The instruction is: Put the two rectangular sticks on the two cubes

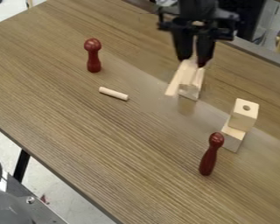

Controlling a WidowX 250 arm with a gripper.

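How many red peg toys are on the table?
2. One red peg is at the upper left, above the short round stick. The other red peg is on the right, just below the stacked blocks.

No text, label or brand can be read, near or far. No number or sign can be read either, on the left or on the right.
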